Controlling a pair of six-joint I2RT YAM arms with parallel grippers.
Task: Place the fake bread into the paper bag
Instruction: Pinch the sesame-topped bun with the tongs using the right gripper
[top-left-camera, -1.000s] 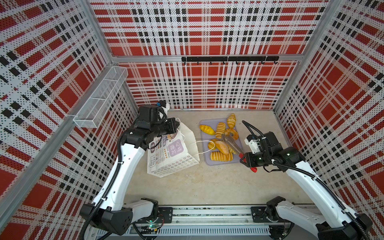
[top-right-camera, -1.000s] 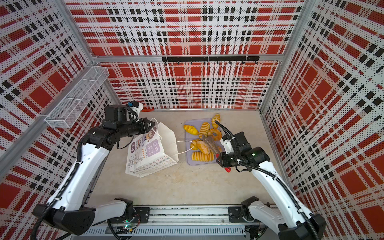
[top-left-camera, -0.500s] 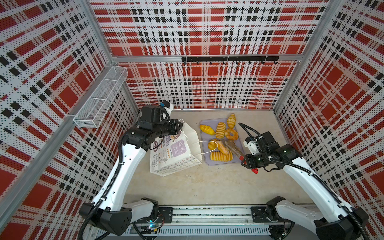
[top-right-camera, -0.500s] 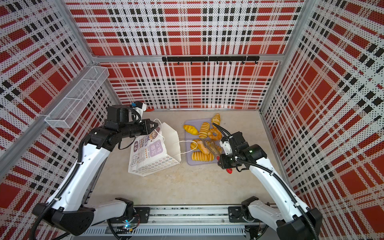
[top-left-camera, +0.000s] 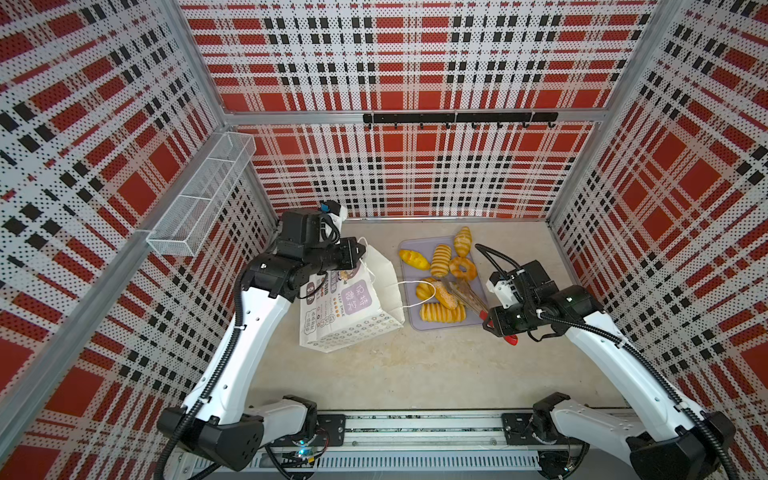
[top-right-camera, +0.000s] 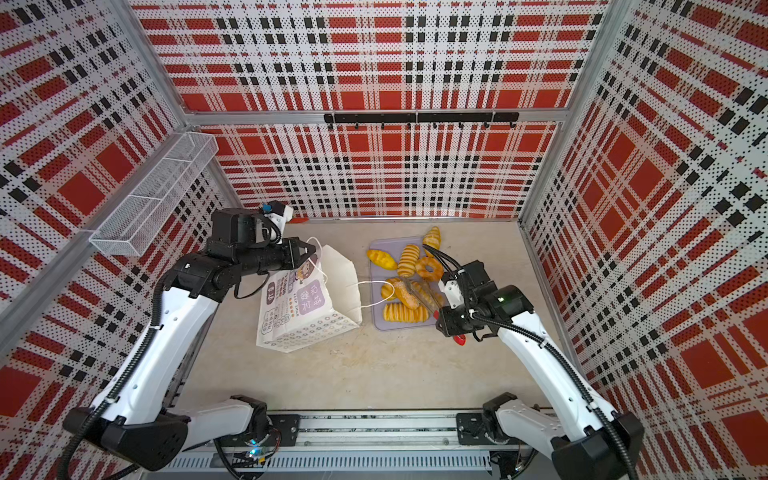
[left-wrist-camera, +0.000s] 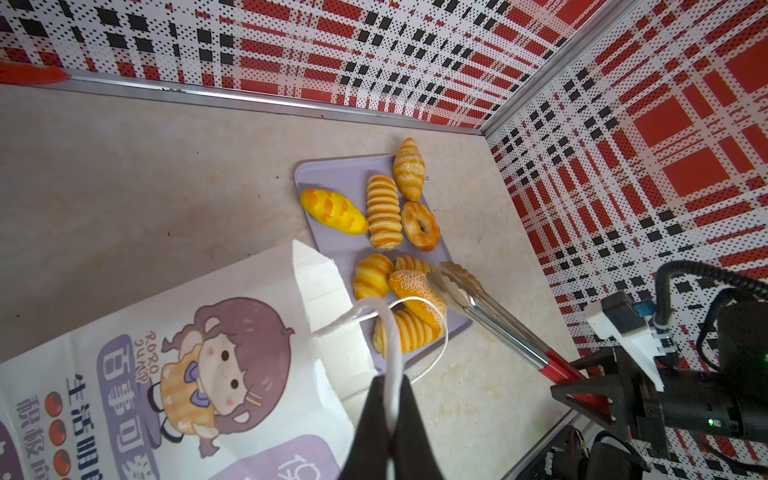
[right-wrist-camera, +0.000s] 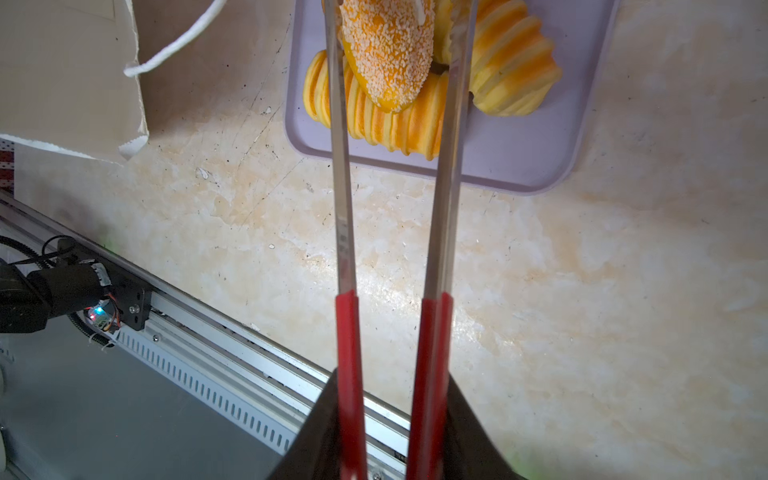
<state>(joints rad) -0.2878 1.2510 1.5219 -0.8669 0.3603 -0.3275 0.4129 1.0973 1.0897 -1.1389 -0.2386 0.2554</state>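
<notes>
Right wrist view: right gripper (right-wrist-camera: 390, 388) clamped tongs (right-wrist-camera: 444, 208), blades straddling sesame bun (right-wrist-camera: 386, 54).
Left gripper (left-wrist-camera: 390, 401): pinched paper bag (left-wrist-camera: 166, 324) by cord handle (left-wrist-camera: 392, 332).
Risk: glossy bun could slip from loose blades.

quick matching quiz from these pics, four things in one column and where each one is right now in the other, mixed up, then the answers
Things
1. sesame bun
2. ring donut
3. cord handle of the paper bag
4. tongs

States
A. pinched in the shut left gripper
B. red handles clamped in the right gripper
C. lying on the lilac tray, clear of the tongs
D. between the tong arms, atop a ridged loaf

Pairs: 1-D, 2-C, 3-A, 4-B
</notes>
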